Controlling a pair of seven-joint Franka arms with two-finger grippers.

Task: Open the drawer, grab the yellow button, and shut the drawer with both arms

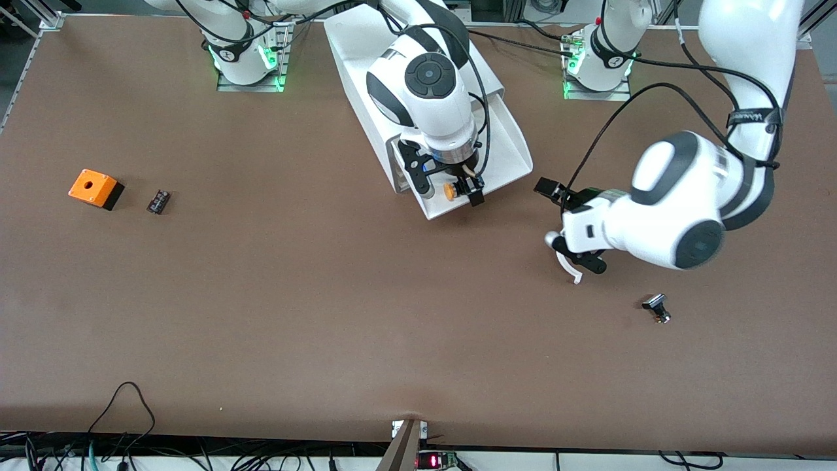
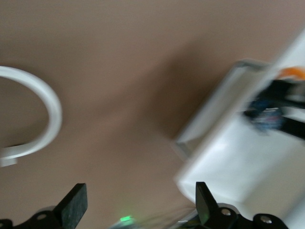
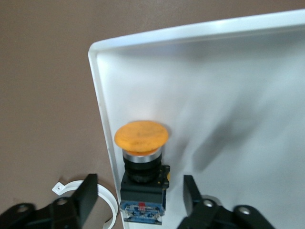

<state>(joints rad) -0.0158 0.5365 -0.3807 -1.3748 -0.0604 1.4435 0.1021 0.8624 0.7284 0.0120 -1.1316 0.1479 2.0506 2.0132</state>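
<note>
The white cabinet (image 1: pixel 353 59) stands between the arms' bases, its top drawer (image 1: pixel 510 150) pulled out toward the front camera. The button (image 1: pixel 450 191), orange cap on a black body, lies in the drawer's front corner by the rim (image 3: pixel 100 109). My right gripper (image 1: pixel 451 194) is down in the drawer, open, one finger on each side of the button's body (image 3: pixel 141 191) with a gap at both. My left gripper (image 1: pixel 567 226) hangs open over bare table beside the drawer's front, toward the left arm's end, holding nothing (image 2: pixel 140 193). The left wrist view shows the drawer's corner (image 2: pixel 224 162).
An orange box with a hole (image 1: pixel 95 188) and a small black block (image 1: pixel 158 201) lie toward the right arm's end. A small black and metal part (image 1: pixel 657 309) lies nearer the front camera than the left gripper. Cables (image 1: pixel 124 405) trail at the table's near edge.
</note>
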